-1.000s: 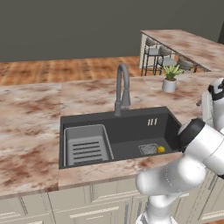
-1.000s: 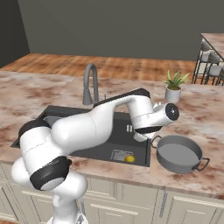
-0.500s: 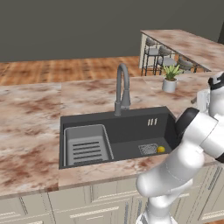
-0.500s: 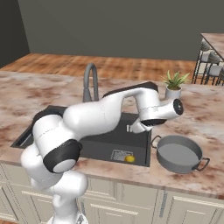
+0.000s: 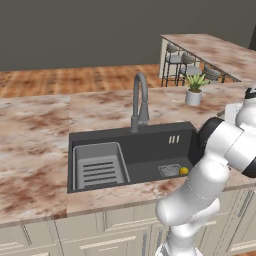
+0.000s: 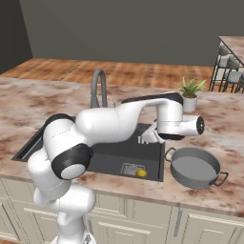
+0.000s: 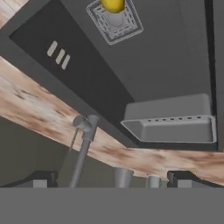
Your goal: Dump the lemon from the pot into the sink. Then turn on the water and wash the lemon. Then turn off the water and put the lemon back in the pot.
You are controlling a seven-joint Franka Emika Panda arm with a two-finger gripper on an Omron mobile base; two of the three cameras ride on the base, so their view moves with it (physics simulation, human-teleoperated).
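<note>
Dark finger tips of my gripper (image 7: 111, 178) stand at the bottom of the hand view, spread wide with nothing between them. I see the hand itself in the right base view, a white block above the counter (image 6: 209, 190) between the sink (image 6: 109, 157) and the pot (image 6: 194, 167), just off the pot's left rim and above it, touching neither.

The pot sits upright on the counter to the right of the hand, and I can see nothing inside it. Its loop handles point left and right.

Below and to the left of the hand lies the lemon (image 6: 141, 173), down in the sink near its right front corner, resting at the edge of the drain grate (image 6: 128, 169). In the hand view the lemon (image 7: 113, 4) shows at the top edge, on the grate (image 7: 114, 22), well apart from my finger tips. In the left base view the lemon (image 5: 184, 170) lies just right of the grate (image 5: 170, 170), close to the arm's elbow.

Further across the sink is the ribbed rack (image 5: 99, 165), filling the end away from the hand. Behind the sink stands the faucet (image 5: 140, 102), its spout arched over the basin; I see no stream under it. Beyond the hand, at the back of the counter, is a small white plant pot (image 6: 189, 101).
</note>
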